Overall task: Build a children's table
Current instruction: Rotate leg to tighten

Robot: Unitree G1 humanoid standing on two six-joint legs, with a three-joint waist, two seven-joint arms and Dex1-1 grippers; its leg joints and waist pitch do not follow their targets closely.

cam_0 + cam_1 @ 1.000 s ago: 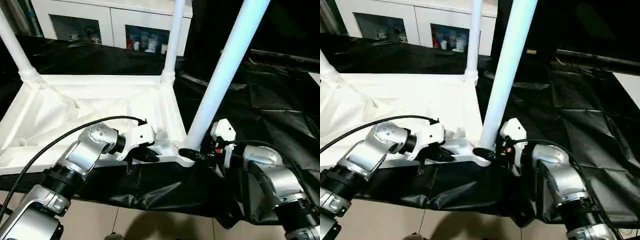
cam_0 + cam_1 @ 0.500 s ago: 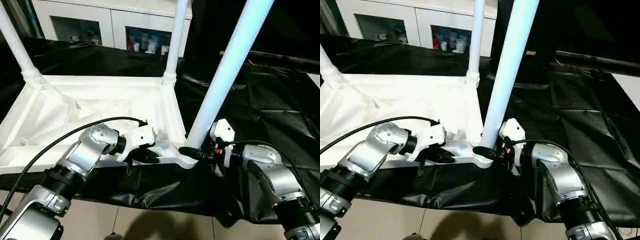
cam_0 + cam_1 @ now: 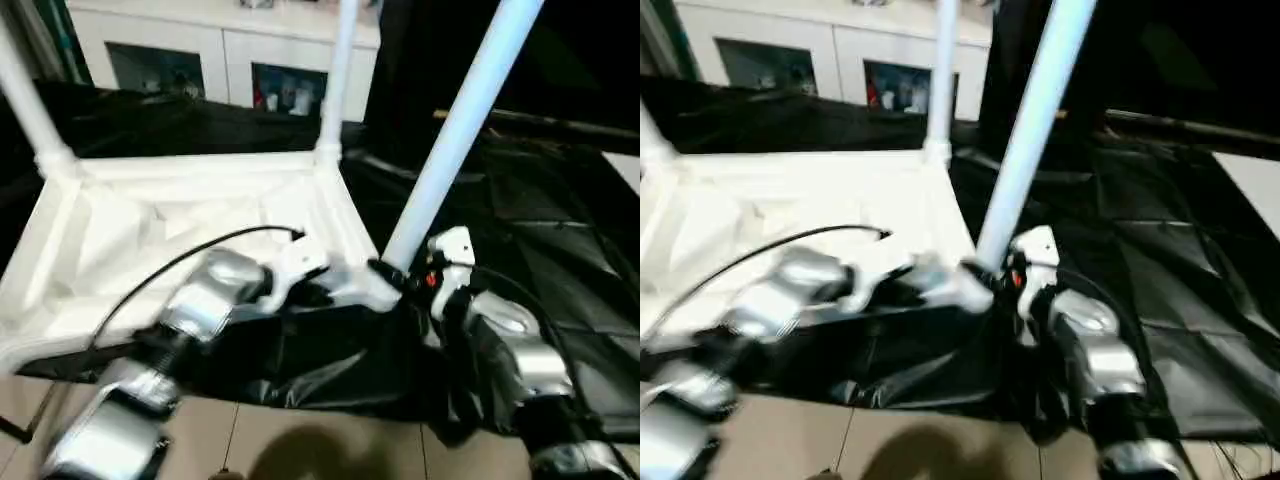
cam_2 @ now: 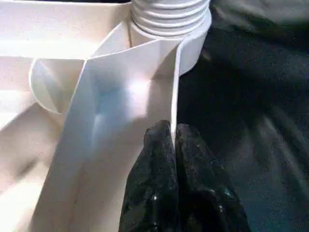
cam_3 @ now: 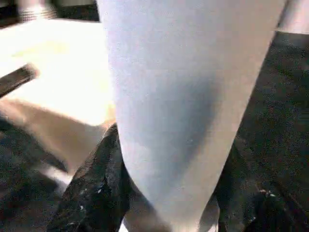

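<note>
Black cloth drapes the counter (image 3: pixel 560 230); left gripper (image 4: pixel 173 145), jaws pressed together, touches the children's table (image 3: pixel 180 215) rim just beside a corner socket; right gripper (image 5: pixel 164 193), jaws clasping a slanted leg (image 3: pixel 450 130) at that socket; upturned top beyond them.

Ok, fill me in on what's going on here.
A robot is putting together a white children's table, which lies upside down on a black-draped work table. The right tool has its fingers on either side of the near leg at its corner socket. The left tool, shut, is pinching the tabletop's side wall beside that corner. Two far legs are already standing.
</note>
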